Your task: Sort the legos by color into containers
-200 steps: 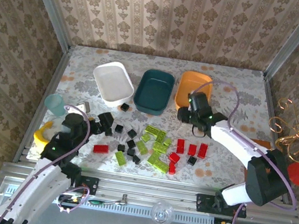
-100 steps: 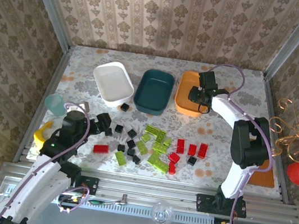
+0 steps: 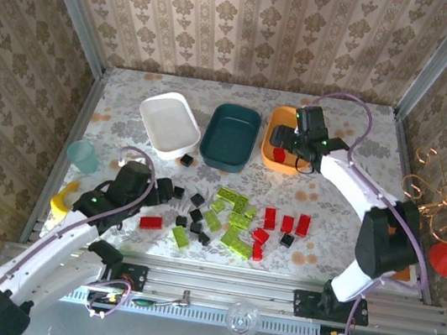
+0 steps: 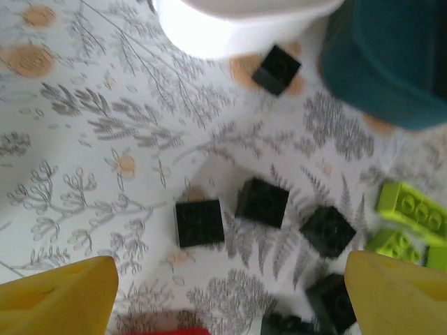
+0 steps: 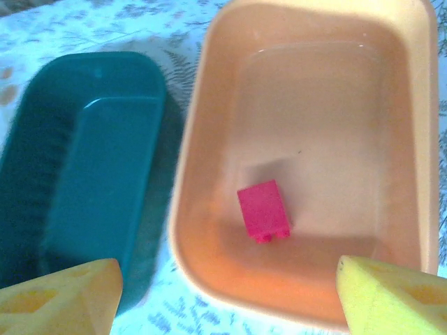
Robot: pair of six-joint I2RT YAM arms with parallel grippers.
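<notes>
My right gripper (image 5: pixel 227 300) hangs over the orange tray (image 5: pixel 202 139), jaws now spread wide and empty. A second ago they were pinched shut, down by the tray's near edge. And there it is: the red brick (image 5: pixel 264 211) lies flat on the tray floor just below me, one red home, beside the bare dark teal tray (image 5: pixel 91 160). Meanwhile my left gripper (image 4: pixel 230 307) has slid in over the black bricks (image 4: pixel 199 222), fingers apart, holding nothing, the white tray (image 4: pixel 237 28) just beyond. Out on the table (image 3: pixel 122 109), the other red bricks (image 3: pixel 287 223) and the lime-green bricks (image 3: pixel 232 220) wait; I reckon sorting has barely begun.
</notes>
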